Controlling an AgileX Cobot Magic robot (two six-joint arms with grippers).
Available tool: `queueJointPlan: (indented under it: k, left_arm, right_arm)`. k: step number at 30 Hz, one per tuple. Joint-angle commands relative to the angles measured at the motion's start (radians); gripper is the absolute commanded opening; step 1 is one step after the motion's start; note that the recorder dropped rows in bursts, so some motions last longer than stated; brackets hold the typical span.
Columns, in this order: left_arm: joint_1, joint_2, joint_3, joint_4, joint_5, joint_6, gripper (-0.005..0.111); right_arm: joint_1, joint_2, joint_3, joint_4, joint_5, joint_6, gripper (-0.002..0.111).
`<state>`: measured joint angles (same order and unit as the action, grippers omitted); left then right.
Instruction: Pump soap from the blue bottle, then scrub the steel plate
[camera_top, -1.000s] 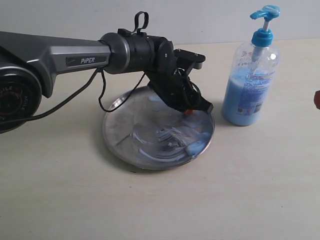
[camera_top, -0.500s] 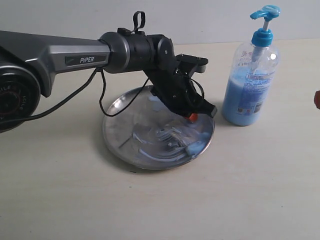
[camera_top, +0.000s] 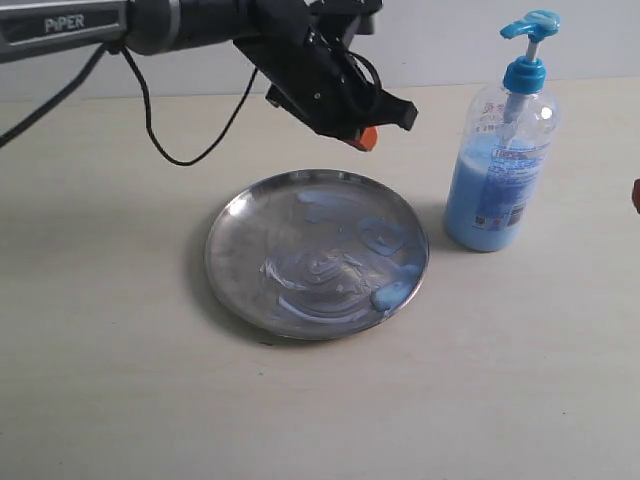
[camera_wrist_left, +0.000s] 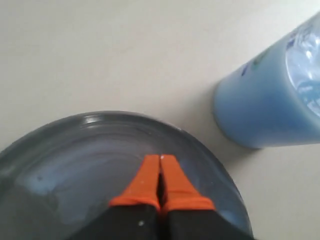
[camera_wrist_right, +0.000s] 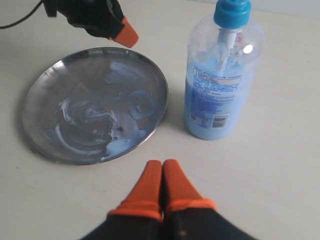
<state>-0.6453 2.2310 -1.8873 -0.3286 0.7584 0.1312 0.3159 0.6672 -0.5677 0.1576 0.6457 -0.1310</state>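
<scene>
Your left arm (camera_top: 190, 25) reaches in from the upper left of the exterior view. Its grey and black forearm runs almost level above the back of the pale beige table (camera_top: 110, 390), and a black cable (camera_top: 150, 115) hangs below it in a loop. The wrist tips downward, so the left gripper (camera_top: 366, 138) hangs in the air above the far rim of the round, shiny silver steel plate (camera_top: 238, 215), clear of the metal. Its orange fingertips are pressed together and empty.

Your right gripper (camera_wrist_right: 162, 165) hovers over bare table, tips likewise closed on nothing, pointing between plate and bottle.

The plate lies flat mid-table. Light blue soap (camera_top: 392, 293) swirls across it, with a thicker blob at the near right rim. The clear plastic blue bottle (camera_top: 498, 190) stands upright just right of the plate, not touching it.
</scene>
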Motion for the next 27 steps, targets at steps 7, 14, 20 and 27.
queueJointPlan:
  k: [7,14,20,27]
  left_arm:
    - [0.044,-0.137,0.001,-0.049,0.138,-0.037,0.000]
    - [0.044,-0.238,0.028,-0.043,0.191,-0.035,0.000]
    - [0.044,-0.428,0.184,-0.043,0.192,-0.029,0.000]
    - [0.044,-0.732,0.427,-0.041,0.127,0.022,0.000]
  right_arm:
    - [-0.001,-0.004,0.002,-0.064,-0.015,0.000,0.000]
    - [-0.001,-0.006,0.032,-0.072,-0.039,0.011,0.000]
    - [-0.001,-0.079,0.032,-0.182,-0.035,0.104,0.000]
    - [-0.001,-0.260,0.074,-0.202,-0.053,0.108,0.000]
